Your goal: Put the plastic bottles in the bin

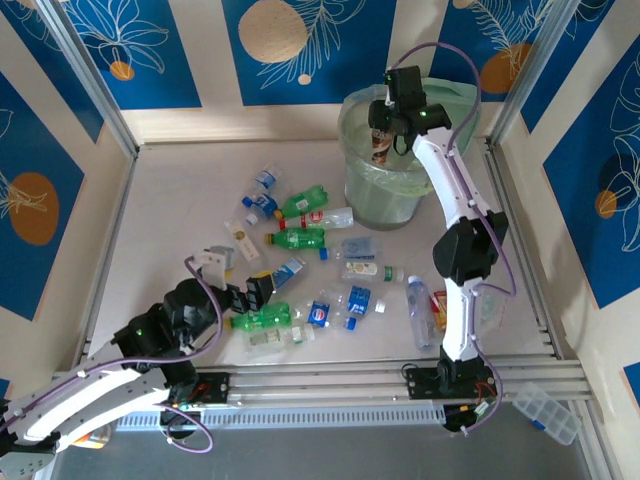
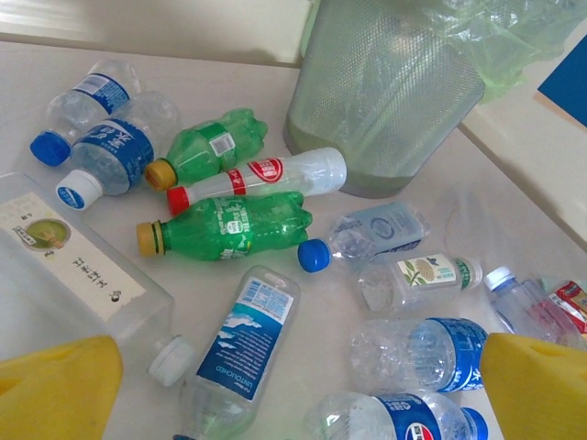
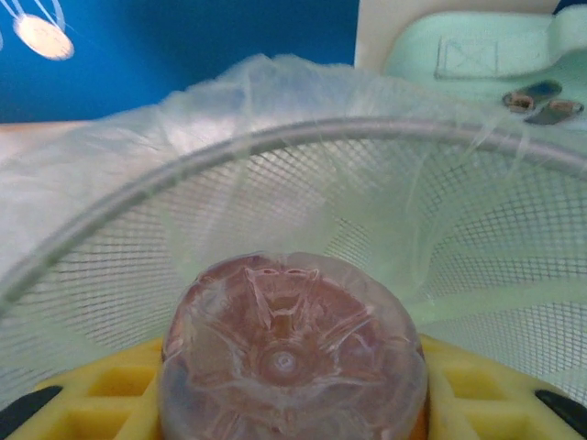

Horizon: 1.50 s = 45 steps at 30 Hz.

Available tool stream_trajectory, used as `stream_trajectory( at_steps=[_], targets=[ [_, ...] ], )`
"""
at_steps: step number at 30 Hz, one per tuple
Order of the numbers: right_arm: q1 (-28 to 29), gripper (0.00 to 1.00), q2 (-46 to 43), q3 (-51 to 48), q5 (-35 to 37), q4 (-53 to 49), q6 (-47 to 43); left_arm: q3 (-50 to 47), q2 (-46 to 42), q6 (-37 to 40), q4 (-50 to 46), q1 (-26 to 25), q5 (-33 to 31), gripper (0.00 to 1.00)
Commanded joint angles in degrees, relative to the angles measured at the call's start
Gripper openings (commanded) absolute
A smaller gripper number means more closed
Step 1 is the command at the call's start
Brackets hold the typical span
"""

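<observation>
My right gripper (image 1: 386, 122) is shut on a brown bottle (image 1: 381, 144), holding it over the mouth of the bin (image 1: 372, 195). In the right wrist view the bottle's ribbed base (image 3: 292, 353) sits between the yellow fingers (image 3: 83, 394), with the bag-lined mesh rim of the bin (image 3: 275, 137) behind it. Several plastic bottles lie scattered on the table: green ones (image 2: 229, 225), a white one with a red cap (image 2: 266, 174), and clear blue-labelled ones (image 2: 243, 344). My left gripper (image 2: 293, 403) hangs open over them with nothing between its fingers.
A large square clear bottle (image 2: 64, 266) lies by my left finger. The bin (image 2: 385, 101) stands at the back right of the table. A pale-green lid (image 3: 477, 55) lies beyond the bin. A clear compartment box (image 1: 545, 410) rests on the near rail at the right.
</observation>
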Motion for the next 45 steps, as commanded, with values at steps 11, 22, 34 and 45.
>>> stream_trajectory(
  at_steps=[11, 22, 34, 45],
  targets=[
    [-0.65, 0.48, 10.01, 7.51, -2.51, -9.82, -0.03, -0.93, -1.36, -1.91, -2.14, -0.03, -5.19, 1.00],
    [-0.14, 0.75, 7.66, 7.66, -2.73, -10.53, -0.65, 0.13, -0.16, -4.47, -5.20, -0.04, -9.31, 1.00],
    [6.30, 0.71, -12.93, -5.81, 0.62, -3.19, -3.61, 1.97, 2.30, -9.07, -8.98, -0.03, -11.84, 1.00],
    [33.80, 0.71, -39.40, -41.62, 5.68, 13.62, -16.38, 4.89, 2.20, -16.62, -19.23, -0.10, -12.68, 1.00]
  ],
)
